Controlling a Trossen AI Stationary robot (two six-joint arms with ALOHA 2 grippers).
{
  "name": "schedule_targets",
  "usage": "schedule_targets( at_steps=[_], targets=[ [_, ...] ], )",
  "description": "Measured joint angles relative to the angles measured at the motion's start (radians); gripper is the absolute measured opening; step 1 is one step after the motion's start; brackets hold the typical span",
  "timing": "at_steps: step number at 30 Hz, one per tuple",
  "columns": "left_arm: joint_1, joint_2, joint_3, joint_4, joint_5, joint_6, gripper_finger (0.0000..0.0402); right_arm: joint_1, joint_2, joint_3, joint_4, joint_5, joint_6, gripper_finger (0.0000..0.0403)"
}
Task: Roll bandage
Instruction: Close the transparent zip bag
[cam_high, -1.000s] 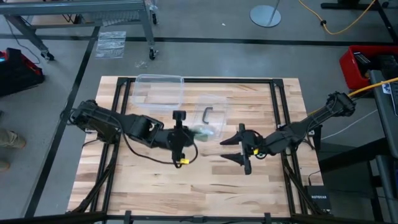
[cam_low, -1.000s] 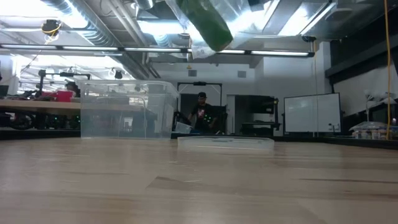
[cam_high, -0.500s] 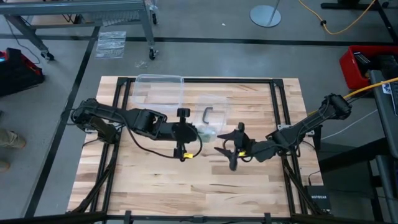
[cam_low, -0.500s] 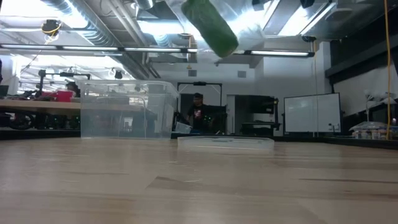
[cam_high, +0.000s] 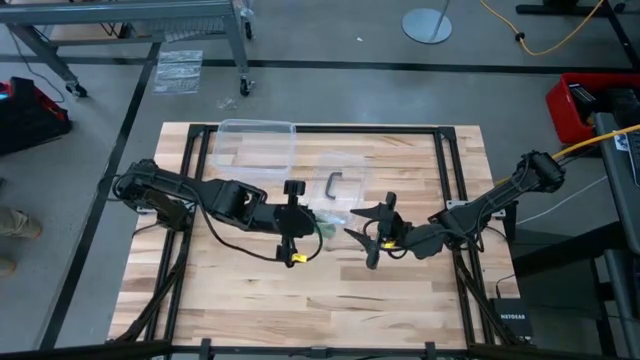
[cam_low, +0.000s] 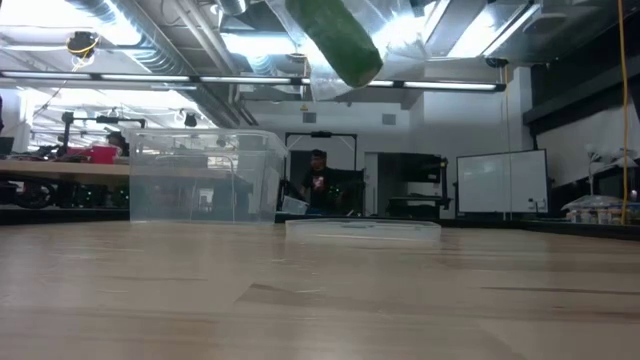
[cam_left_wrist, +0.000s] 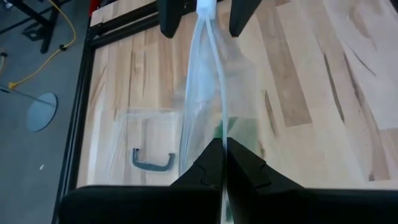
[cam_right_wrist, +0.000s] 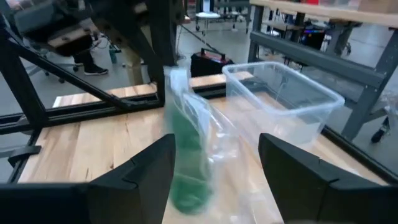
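Bandage (cam_low: 335, 42) inside clear bag (cam_right_wrist: 205, 134), no label readable.

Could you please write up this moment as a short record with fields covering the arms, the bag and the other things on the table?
left gripper: shut on the clear plastic bag, holding it up above the wooden table
right gripper: open, fingers on either side of the hanging bag
bandage: bright green roll, inside the bag, at its lower end
clear plastic bin: at the table's far edge
dark metal handle: lying on a clear plastic lid beside the bin
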Motion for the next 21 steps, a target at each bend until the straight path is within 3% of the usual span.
schedule_targets(
  at_steps=[7, 21],
  targets=[
    [-0.001, 0.0, 0.0, 0.001, 0.023, -0.014, 0.0, 0.0, 0.0, 0.0, 0.103, -0.012, -0.1, 0.0237],
    [-0.002, 0.001, 0.0, 0.076, 0.079, 0.01, 0.0, 0.0, 0.001, 0.0, 0.126, -0.073, -0.105, 0.0237]
  ],
)
